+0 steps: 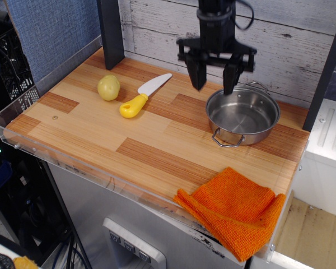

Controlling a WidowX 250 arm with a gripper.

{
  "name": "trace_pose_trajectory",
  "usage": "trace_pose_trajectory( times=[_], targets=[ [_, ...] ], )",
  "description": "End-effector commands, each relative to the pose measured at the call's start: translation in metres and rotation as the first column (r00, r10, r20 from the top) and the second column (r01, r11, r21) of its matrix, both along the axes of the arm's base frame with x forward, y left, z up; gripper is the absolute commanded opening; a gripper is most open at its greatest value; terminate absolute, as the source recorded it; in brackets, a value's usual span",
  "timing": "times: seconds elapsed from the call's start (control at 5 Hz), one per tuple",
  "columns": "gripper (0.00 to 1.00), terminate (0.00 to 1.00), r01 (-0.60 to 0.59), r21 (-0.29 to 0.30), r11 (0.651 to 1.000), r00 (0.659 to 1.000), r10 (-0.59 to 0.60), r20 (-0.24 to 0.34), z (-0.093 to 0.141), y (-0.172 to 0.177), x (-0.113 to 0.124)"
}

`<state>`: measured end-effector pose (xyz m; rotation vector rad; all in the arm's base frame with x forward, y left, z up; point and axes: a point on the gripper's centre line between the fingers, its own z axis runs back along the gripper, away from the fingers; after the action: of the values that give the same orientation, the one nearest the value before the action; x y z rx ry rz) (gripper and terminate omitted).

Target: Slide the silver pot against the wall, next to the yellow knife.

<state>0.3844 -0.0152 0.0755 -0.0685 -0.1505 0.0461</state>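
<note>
The silver pot sits on the wooden table at the back right, its far wire handle close to the white plank wall. The yellow knife lies to its left, yellow handle toward the front, white blade pointing to the wall. My gripper is open and empty, raised above the pot's left rim, with one finger left of the pot and the other over its rim. It touches nothing.
A yellowish potato lies left of the knife. An orange cloth hangs over the front right edge. A dark post stands at the back left. A clear plastic lip runs along the table's front edge.
</note>
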Motion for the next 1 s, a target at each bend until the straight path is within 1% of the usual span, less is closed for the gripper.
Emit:
trace_pose_trajectory(
  times=[0.0,0.2,0.4,0.6,0.8],
  targets=[
    [1.00,0.00,-0.026,0.075,0.997,0.979,0.010,0.204,0.107,0.004,-0.022],
    [1.00,0.00,-0.031,0.052,0.998,0.980,0.021,0.196,0.131,0.002,-0.037],
    [1.00,0.00,-0.031,0.017,0.999,0.988,0.028,0.152,0.136,0.007,-0.049],
    [1.00,0.00,-0.041,0.029,0.999,0.988,0.037,0.148,0.139,0.013,-0.054],
    [1.00,0.00,-0.030,0.026,0.999,0.990,0.026,0.141,0.140,0.017,-0.056]
  ],
)
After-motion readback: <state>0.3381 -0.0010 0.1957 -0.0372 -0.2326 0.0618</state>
